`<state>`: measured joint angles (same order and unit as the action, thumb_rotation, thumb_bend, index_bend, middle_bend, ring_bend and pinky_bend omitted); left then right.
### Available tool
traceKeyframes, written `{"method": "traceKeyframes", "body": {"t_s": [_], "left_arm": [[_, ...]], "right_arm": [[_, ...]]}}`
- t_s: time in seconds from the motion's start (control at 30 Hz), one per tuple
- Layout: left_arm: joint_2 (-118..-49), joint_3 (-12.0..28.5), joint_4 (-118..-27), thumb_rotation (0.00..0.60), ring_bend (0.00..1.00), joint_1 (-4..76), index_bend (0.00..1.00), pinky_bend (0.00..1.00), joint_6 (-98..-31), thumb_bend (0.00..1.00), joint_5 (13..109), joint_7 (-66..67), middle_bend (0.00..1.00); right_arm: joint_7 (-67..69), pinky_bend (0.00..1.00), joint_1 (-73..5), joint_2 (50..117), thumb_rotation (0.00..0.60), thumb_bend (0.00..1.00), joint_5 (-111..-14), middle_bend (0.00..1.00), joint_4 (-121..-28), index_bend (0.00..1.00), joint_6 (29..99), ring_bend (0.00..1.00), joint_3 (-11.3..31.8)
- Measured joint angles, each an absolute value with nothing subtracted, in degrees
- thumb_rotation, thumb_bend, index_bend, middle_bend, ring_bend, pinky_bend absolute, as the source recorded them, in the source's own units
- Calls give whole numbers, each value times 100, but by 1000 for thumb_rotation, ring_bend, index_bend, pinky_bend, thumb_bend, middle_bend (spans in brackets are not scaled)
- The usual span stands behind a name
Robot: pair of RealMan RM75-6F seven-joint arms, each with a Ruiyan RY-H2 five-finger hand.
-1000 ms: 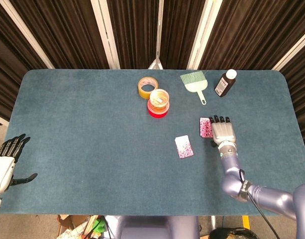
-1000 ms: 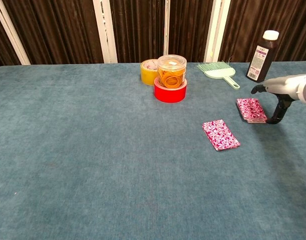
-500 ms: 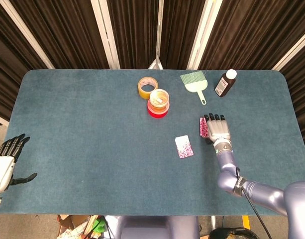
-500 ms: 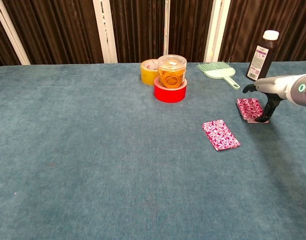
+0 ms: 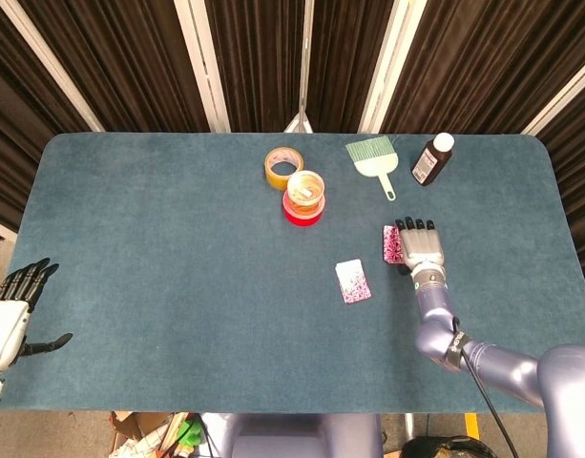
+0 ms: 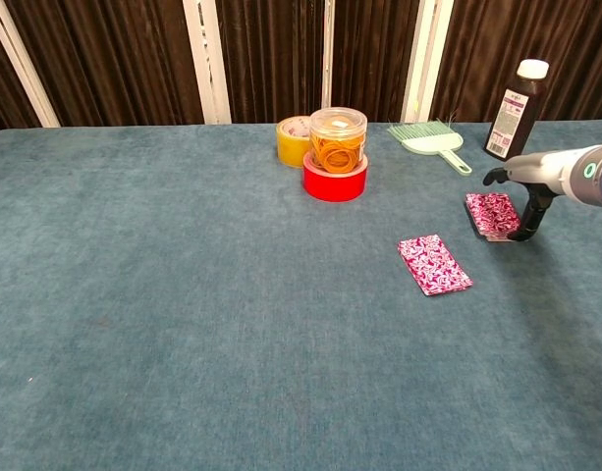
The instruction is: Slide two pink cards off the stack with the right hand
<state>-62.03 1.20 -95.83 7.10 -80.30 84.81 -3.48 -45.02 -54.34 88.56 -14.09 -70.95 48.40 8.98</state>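
The stack of pink patterned cards (image 5: 393,244) lies right of the table's middle, also seen as the stack (image 6: 492,215) in the chest view. One pink card (image 5: 354,281) lies apart on the cloth, nearer and to the left of the stack, the same card (image 6: 434,264) in the chest view. My right hand (image 5: 423,250) is held above the table with fingers stretched, just right of the stack. In the chest view the right hand (image 6: 538,186) has one finger pointing down at the stack's right edge. My left hand (image 5: 10,315) hangs open off the table's left side.
A jar of rubber bands on a red tape roll (image 6: 337,155) and a yellow tape roll (image 6: 292,140) stand at the back middle. A green brush (image 5: 373,158) and a brown bottle (image 5: 432,158) sit behind the stack.
My right hand shifted left to the stack's right edge, then eased back slightly to the right. The stack and the loose card stayed put. The left hand is still.
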Motion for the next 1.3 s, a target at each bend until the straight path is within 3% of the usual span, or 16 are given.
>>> {"method": "traceKeyframes", "body": {"t_s": [0.57,0.83,1.2,1.3], "left_arm": [[-6209,108,-9589,600,0,726,0,35,-7989,0,8466,-315,0],[-6208,103,-9589,600,0,734,0,35,-7969,0,8464,-318,0],[-6210,98,-9595,600,0,736,0,35,-7976,0,8481,-316,0],[-6209,97,-9596,600,0,734,0,35,-7982,0,8484,-319,0]], "right_arm": [[-4483,0,-5501,9014,600,353,-1253,0,-6732,0,4586,0,863],[-4421,0,-5507,9118,600,353,-1269,0,-6503,48,4498,0,856],[-4258,0,-5464,9156,600,354,-1419,31,-6427,421,4500,0,900],[-4244,0,-5452,9140,600,353,-1455,54,-6465,455,4523,0,902]]}}
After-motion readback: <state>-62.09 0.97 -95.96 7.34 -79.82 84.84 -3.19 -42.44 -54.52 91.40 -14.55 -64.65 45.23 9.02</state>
